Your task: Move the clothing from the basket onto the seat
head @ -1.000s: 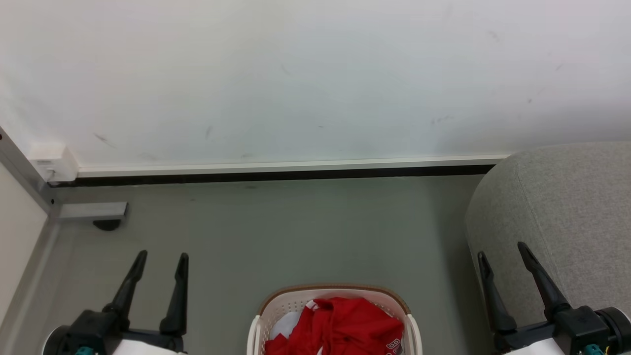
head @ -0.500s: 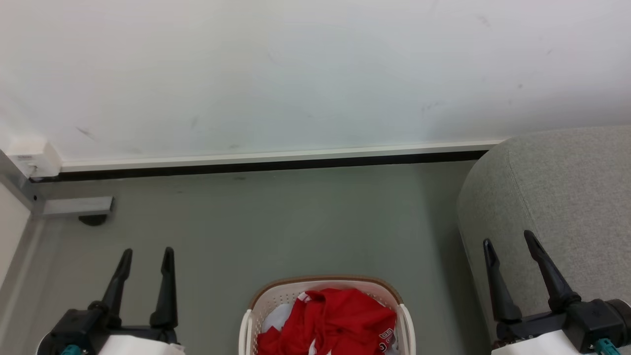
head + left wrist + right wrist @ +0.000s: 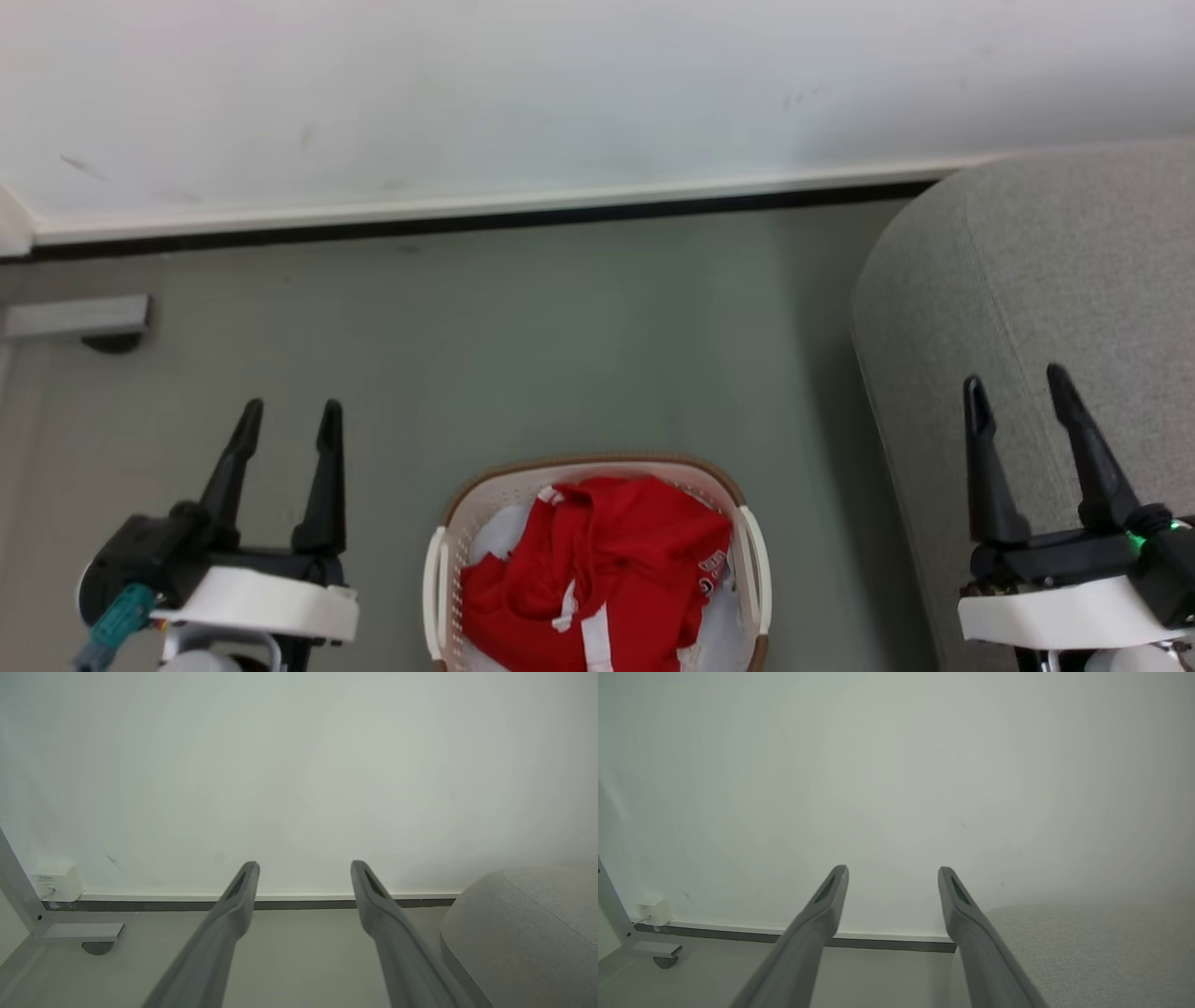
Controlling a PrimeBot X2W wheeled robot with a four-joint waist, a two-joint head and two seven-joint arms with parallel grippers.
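Left end effector: the left end effector (image 3: 290, 411) sits at the lower left of the head view, its two dark fingers spread apart and pointing up the frame, with nothing between them.
Left wrist view: the fingers frame a bare stretch of floor (image 3: 523, 327) and the white wall (image 3: 560, 84); a small white box (image 3: 56, 882) sits low on the wall at the far left.
Right end effector: the right end effector (image 3: 1015, 378) sits at the lower right of the head view, jaws wide apart and empty, its fingers lying over the seat's front part as the head camera sees it.
Right wrist view: the right finger runs along the seat's grey fabric edge; whether it touches cannot be told.
Clothing: the clothing (image 3: 607, 551) is a crumpled bright red heap with white stripes and small white lettering, lying inside the basket, apart from both end effectors.
Basket: the basket (image 3: 597, 461) stands on the floor at the bottom centre, between the two arms, brown rim up, white handles at either side; a pale cloth (image 3: 495, 532) shows under the red fabric.
Seat: the seat (image 3: 1055, 261), light grey and rounded, stands just right of the basket, with a strip of floor between them.
Backdrop: a white skirting (image 3: 467, 205) with a dark strip under it runs along the foot of the wall; a grey metal foot (image 3: 75, 315) lies at the left.
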